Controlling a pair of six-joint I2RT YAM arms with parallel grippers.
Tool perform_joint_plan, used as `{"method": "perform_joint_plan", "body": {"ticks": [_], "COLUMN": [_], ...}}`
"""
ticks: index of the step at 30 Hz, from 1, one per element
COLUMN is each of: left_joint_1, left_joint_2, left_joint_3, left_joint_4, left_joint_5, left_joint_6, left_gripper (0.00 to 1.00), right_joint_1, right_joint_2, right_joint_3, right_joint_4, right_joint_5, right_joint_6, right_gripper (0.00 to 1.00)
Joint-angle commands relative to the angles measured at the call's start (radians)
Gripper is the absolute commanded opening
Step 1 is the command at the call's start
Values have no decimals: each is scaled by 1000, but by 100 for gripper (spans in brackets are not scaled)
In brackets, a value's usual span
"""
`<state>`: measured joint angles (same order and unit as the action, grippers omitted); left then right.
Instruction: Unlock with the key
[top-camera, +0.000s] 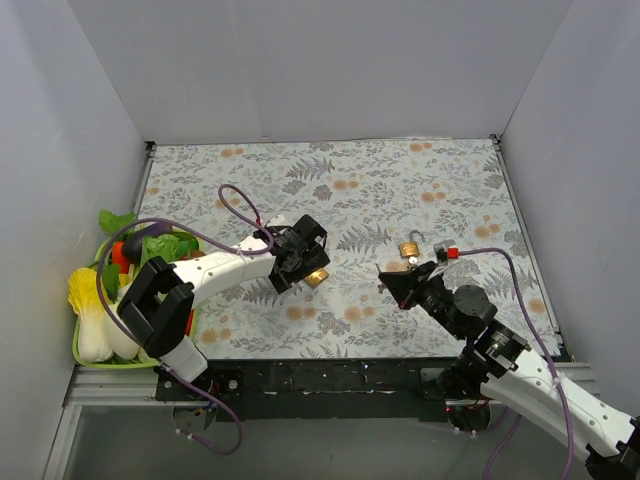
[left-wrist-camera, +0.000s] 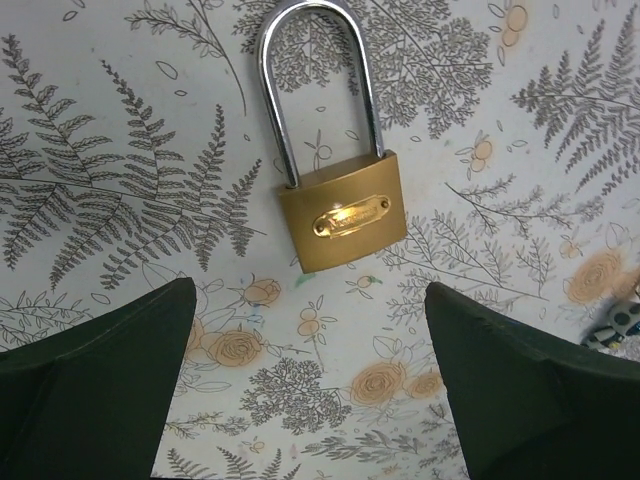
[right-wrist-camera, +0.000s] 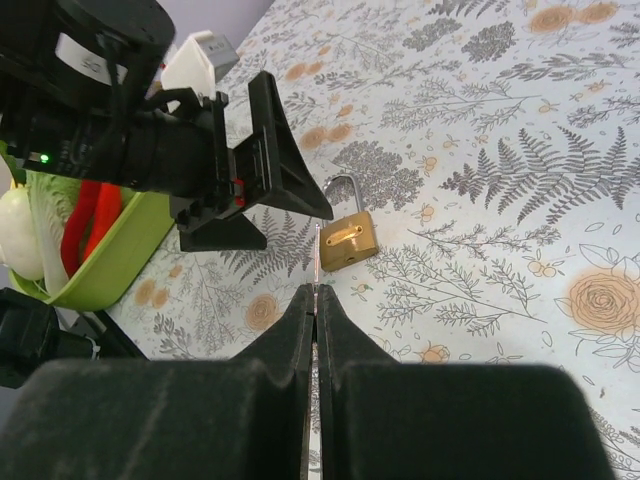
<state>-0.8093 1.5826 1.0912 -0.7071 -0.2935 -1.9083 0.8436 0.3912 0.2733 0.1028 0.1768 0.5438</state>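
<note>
Pinching a thin silver metal key (right-wrist-camera: 317, 262) edge-on between its fully closed black fingers, the right gripper (right-wrist-camera: 316, 296) points the blade towards the brass padlock with a long steel shackle (left-wrist-camera: 343, 212). The padlock lies flat on the floral-patterned table (left-wrist-camera: 520, 120), near the key tip but not touching it. The left gripper (left-wrist-camera: 308, 300) is just above the padlock, jaws spread wide and holding nothing. Lettering on the padlock's small oval plate is too blurred to read.

White shells and black joints mark the left arm (top-camera: 215, 268) and right arm (top-camera: 535, 380); purple cables (top-camera: 247, 205) trail both. The left gripper (top-camera: 310, 262) and right gripper (top-camera: 392, 280) are black, wedge-fingered.
</note>
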Motion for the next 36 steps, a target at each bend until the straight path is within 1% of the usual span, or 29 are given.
{"method": "perform_joint_plan", "body": {"ticks": [1,4,6,8,12,17,20,23,27,28,31,36], "left_joint_1": [-7,-7,-7,-7,-1,5,9,10,10,10,6,-10], "left_joint_2": [14,83,143,169,230,318,356,378,402,412,444,465], "left_joint_3": [47,85,113,128,199,274,311,331,351,357,377,386], "left_joint_4": [-48,-46,-45,-51,-71,-104,-133,-164,-201,-218,-244,-269], "left_joint_5": [-71,-59,-39,-47,-65,-70,-85,-93,-124,-127,-134,-148], "left_joint_6": [-135,-167,-179,-195,-179,-141,-140,-141,-141,-135,-121,-109], "left_gripper": [98,98,98,98,98,98,94,93,87,83,78,73], "right_joint_1": [-1,-1,-1,-1,-1,-1,-1,-1,-1,-1,-1,-1], "right_joint_2": [-93,-153,-189,-218,-264,-313,-324,-328,-331,-330,-333,-328], "right_joint_3": [58,60,61,67,78,75,81,81,66,64,64,61], "right_joint_4": [-69,-103,-155,-176,-235,-250,-273,-284,-278,-278,-281,-279], "right_joint_5": [56,88,105,116,113,104,110,112,109,107,105,110], "right_joint_6": [-41,-64,-74,-77,-74,-65,-67,-65,-58,-58,-58,-53], "right_gripper": [1,1,1,1,1,1,1,1,1,1,1,1]}}
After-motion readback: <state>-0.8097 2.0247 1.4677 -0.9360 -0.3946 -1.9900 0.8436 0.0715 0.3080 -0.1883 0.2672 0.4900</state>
